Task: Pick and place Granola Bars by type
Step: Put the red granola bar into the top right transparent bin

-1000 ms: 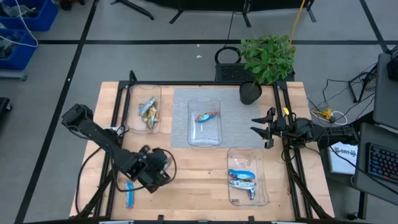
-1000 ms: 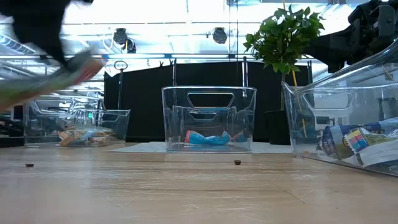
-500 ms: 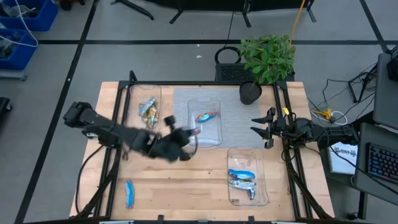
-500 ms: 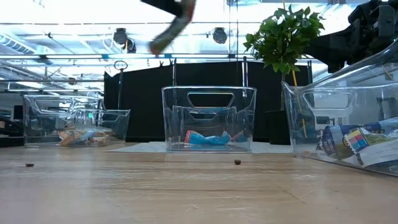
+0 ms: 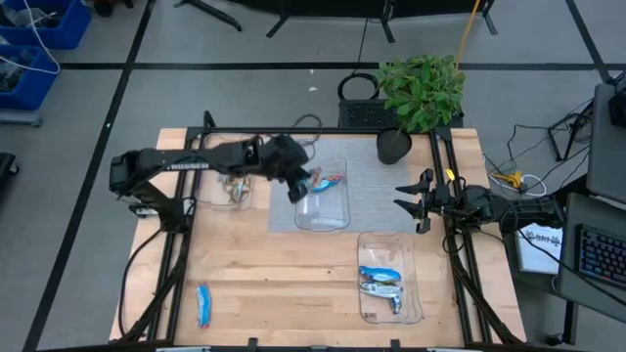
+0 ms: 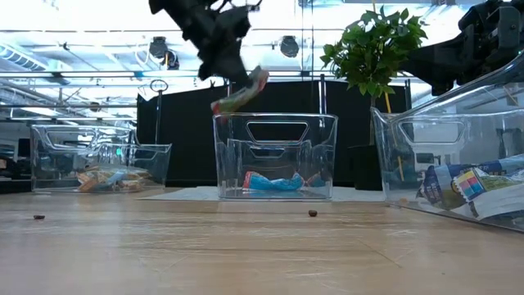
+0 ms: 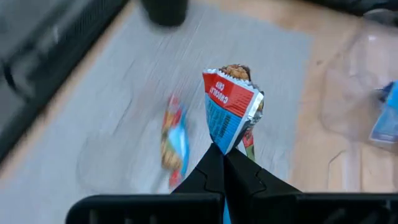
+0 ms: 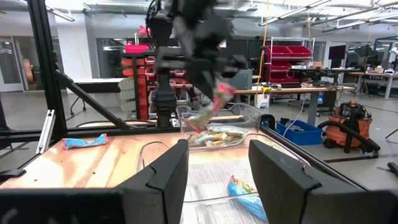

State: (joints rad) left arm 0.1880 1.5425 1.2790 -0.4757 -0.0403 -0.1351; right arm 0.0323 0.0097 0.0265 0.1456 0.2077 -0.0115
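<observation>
My left gripper [image 5: 301,186] is shut on a granola bar [image 7: 230,106] in a blue-and-red wrapper and holds it in the air over the left rim of the middle clear tray [image 5: 337,217]. One blue bar [image 5: 328,181] lies in that tray. In the low view the held bar [image 6: 240,92] hangs just above the middle tray [image 6: 274,123]. Another blue bar [image 5: 203,305] lies flat on the wood near the table's near-left corner. My right gripper [image 5: 416,200] waits open at the table's right edge. My left gripper pinches the bar by one end of its wrapper [image 7: 225,146] between its two fingertips. The rest of the bar sticks out beyond the fingers. The fingers slant down from above, and the bar is lifted clear, tilted below them [image 6: 240,92].
The left tray [image 5: 217,196] holds tan bars. The near-right tray [image 5: 416,293] holds silver and blue bars. A potted plant [image 5: 421,93] stands at the far edge, by the far-right corner of the grey mat [image 5: 367,200]. Bare wood lies left of the near-right tray.
My left gripper has swung from the table's near-left area, beside the loose blue bar, up and toward the far edge and the right, ending over the middle tray. It stayed shut on the bar, which travelled with it. The loose blue bar stayed put.
</observation>
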